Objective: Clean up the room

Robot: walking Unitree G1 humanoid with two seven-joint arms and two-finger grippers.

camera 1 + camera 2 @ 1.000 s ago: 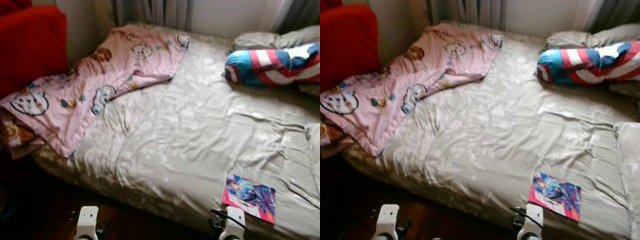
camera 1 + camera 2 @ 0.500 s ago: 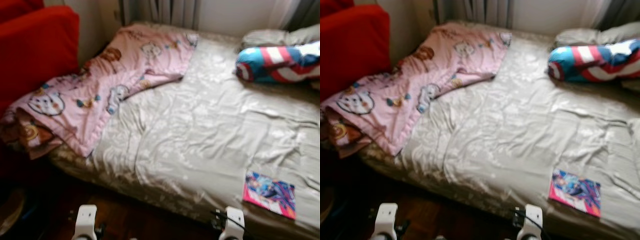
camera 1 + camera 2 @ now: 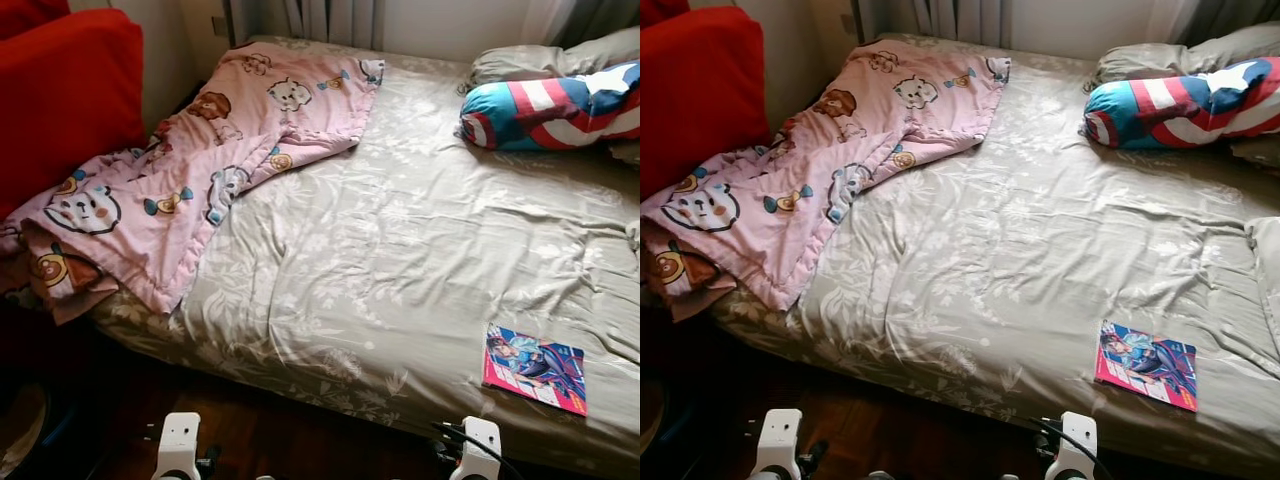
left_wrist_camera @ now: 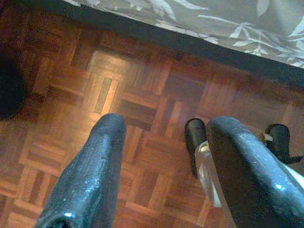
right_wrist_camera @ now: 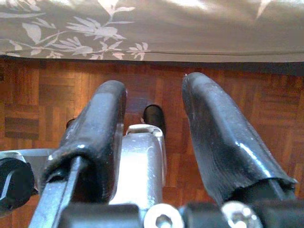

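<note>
Near the bed (image 3: 400,260) edge lies a comic book (image 3: 535,368).

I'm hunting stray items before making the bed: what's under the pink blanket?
The pink blanket lies over the grey floral sheet; a brown patterned fabric pokes out at its corner. Anything else beneath is covered.

A: Anything on the bed (image 3: 400,260) moved since a second ago?

B: No. The camera swung, not the objects. The view panned one way, then part of the way back, and it is now sharp where it was blurred.

A: Evidence?

B: The magazine (image 3: 535,368) sat between 4 and 5 o'clock in the head view a second ago; now it lies nearer 4 o'clock. The pink blanket (image 3: 190,170) and striped pillow (image 3: 550,105) slid in frame with it, spacing unchanged.
</note>
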